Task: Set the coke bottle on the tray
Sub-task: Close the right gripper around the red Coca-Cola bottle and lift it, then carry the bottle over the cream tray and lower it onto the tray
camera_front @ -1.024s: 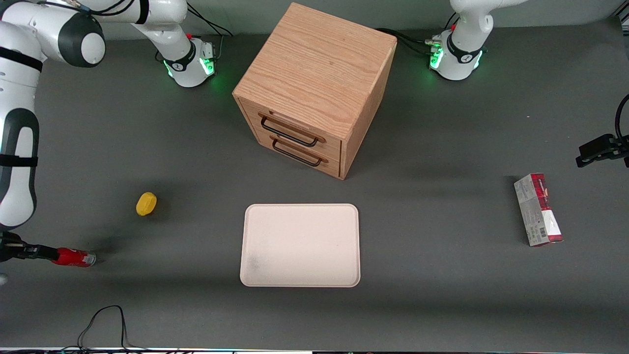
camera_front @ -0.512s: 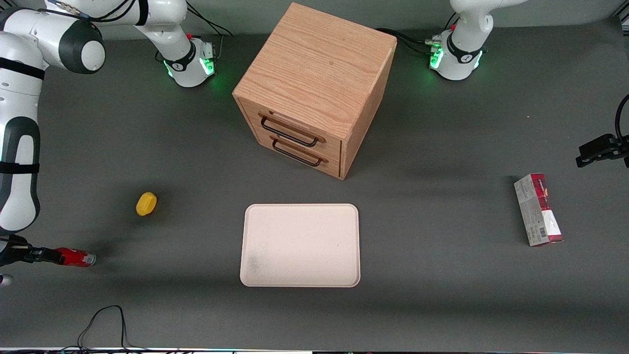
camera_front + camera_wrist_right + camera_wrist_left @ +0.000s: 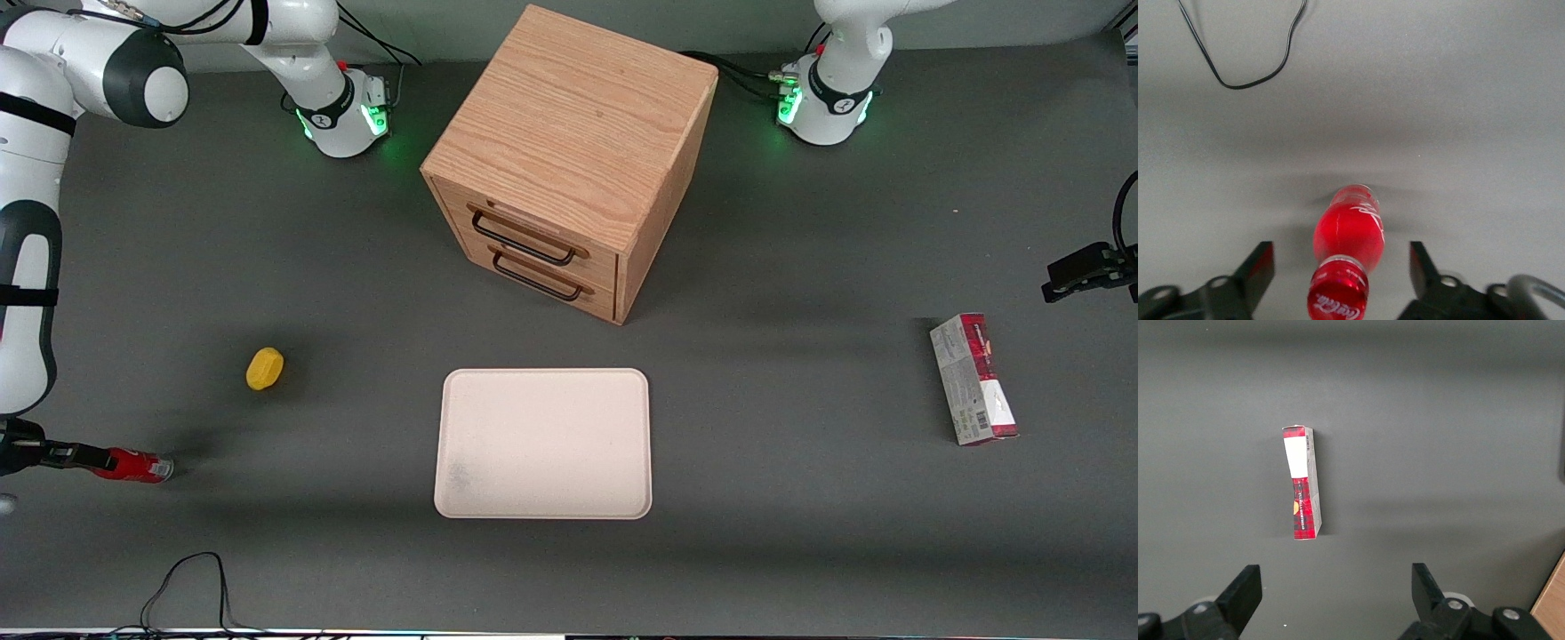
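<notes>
Here the coke bottle (image 3: 1348, 250) lies flat, cap between the spread claw (image 3: 1338, 267).

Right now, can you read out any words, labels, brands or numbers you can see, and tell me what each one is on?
"Coca-Cola": white script on the red cap of the coke bottle, which lies between the open fingers of the hand.
White script on the bottle's body: too distorted to read.
Print and barcode on the red-and-grey carton: too small to read.
Nothing is written on the tray.
</notes>
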